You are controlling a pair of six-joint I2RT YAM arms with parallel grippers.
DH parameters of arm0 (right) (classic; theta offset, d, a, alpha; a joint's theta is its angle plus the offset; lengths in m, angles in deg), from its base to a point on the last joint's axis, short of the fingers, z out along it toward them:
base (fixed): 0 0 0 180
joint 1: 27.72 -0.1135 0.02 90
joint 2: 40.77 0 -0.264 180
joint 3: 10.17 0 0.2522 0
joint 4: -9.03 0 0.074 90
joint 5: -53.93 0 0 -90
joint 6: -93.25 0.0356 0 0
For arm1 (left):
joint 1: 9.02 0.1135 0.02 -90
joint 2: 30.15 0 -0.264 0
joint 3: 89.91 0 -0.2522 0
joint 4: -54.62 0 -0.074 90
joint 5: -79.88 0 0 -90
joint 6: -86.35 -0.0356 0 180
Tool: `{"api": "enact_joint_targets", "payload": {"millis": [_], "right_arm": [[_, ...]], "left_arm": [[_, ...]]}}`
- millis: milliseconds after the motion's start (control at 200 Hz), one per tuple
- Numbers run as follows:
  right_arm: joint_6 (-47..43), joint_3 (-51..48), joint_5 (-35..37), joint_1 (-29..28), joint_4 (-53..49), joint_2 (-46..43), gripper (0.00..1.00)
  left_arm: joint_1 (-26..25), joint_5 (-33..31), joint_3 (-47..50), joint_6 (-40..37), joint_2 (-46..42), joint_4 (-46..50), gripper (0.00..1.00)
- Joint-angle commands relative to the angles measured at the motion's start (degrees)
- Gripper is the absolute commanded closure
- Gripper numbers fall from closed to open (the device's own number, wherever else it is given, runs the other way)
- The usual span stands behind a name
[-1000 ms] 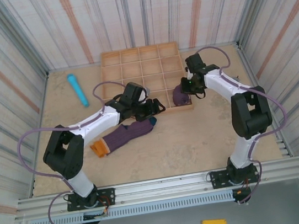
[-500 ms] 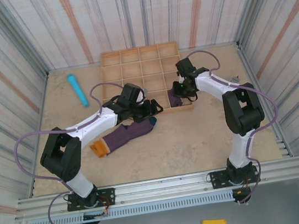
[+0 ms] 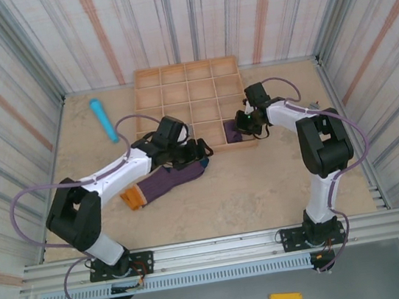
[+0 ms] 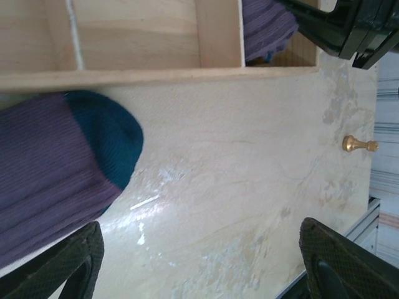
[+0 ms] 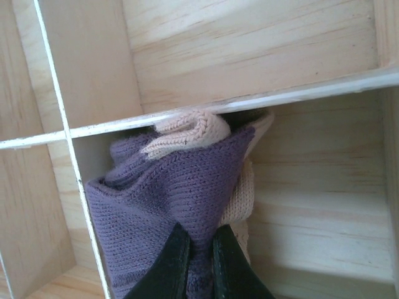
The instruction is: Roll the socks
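The right gripper (image 5: 199, 235) is pinching a fold of the rolled sock (image 5: 181, 187) and should seat it fully in the tray (image 5: 249, 37) compartment under its tips before releasing. The left gripper (image 4: 199, 255) hangs spread, with the flat sock (image 4: 50, 168) just beside one finger on the pale, scuffed table (image 4: 249, 174). Striped walls (image 3: 10, 72) close in on all sides.

Beige table (image 3: 263, 178) — on it a wooden tray (image 3: 177, 93), a purple sock (image 3: 156, 185), a light blue cylinder (image 3: 103, 119).

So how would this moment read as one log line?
left claw: open, above table by toe of flat sock | right claw: shut on bundled sock in tray corner | flat sock: not yet rolled
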Motion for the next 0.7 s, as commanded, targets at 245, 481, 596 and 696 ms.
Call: {"api": "enact_joint_targets", "payload": {"millis": [245, 481, 596, 696], "right_arm": [[0.40, -2.05, -5.02, 0.10, 2.01, 0.26, 0.56], [-3.24, 1.86, -3.55, 0.02, -3.92, -3.54, 0.38], [-4.10, 2.59, -3.26, 0.27, -5.97, -4.81, 0.28], [-4.83, 2.35, -2.90, 0.35, -6.80, -5.70, 0.24]], "left_arm": [[2.55, -6.69, 1.18, -5.40, -7.31, 15.74, 0.11], [6.48, -8.84, 1.53, -7.10, -9.92, 23.05, 0.02], [10.50, -7.84, 2.62, -8.57, -11.79, 25.67, 0.02], [13.36, -7.76, 3.44, -9.56, -13.83, 27.35, 0.02]]}}
